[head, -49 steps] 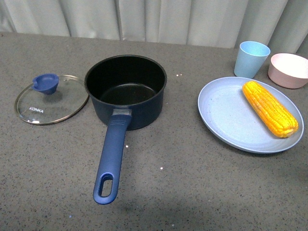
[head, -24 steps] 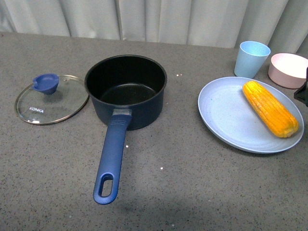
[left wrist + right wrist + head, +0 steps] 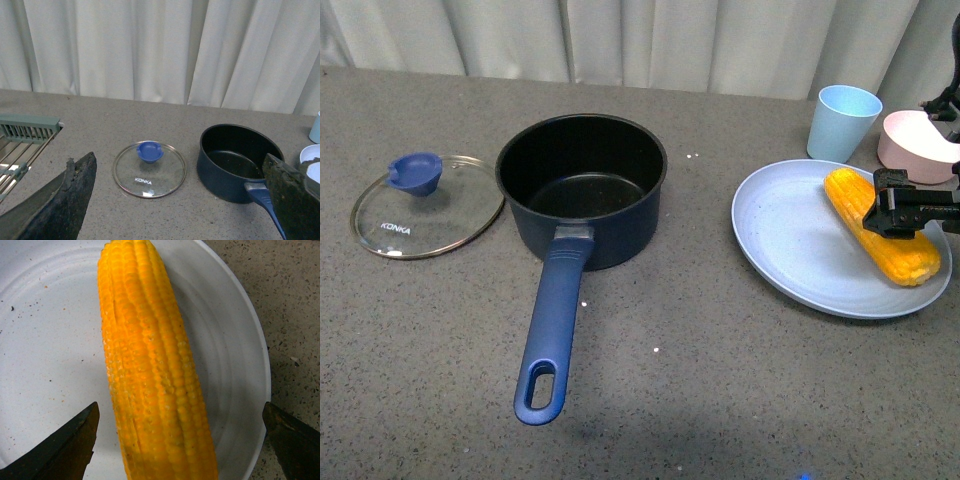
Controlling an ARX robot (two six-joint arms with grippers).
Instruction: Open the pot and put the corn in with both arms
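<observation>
The pot (image 3: 582, 190) stands open at centre left, black and empty inside, its long blue handle (image 3: 552, 330) pointing toward me. It also shows in the left wrist view (image 3: 240, 160). The corn (image 3: 875, 220) lies on a light blue plate (image 3: 790, 235) at the right. My right gripper (image 3: 902, 213) is open just above the corn's middle. In the right wrist view the corn (image 3: 155, 370) lies between the spread jaws of the right gripper (image 3: 180, 442), untouched. My left gripper (image 3: 180, 200) is open and empty, raised off the table and facing the lid and pot, and is out of the front view.
The glass lid (image 3: 425, 205) with a blue knob lies flat left of the pot, also in the left wrist view (image 3: 149, 169). A light blue cup (image 3: 845, 122) and a pink bowl (image 3: 915, 145) stand behind the plate. A dish rack (image 3: 25, 137) sits far left.
My right gripper has come in from the right edge and now hovers open over the corn. Pot, lid and corn have not moved.
</observation>
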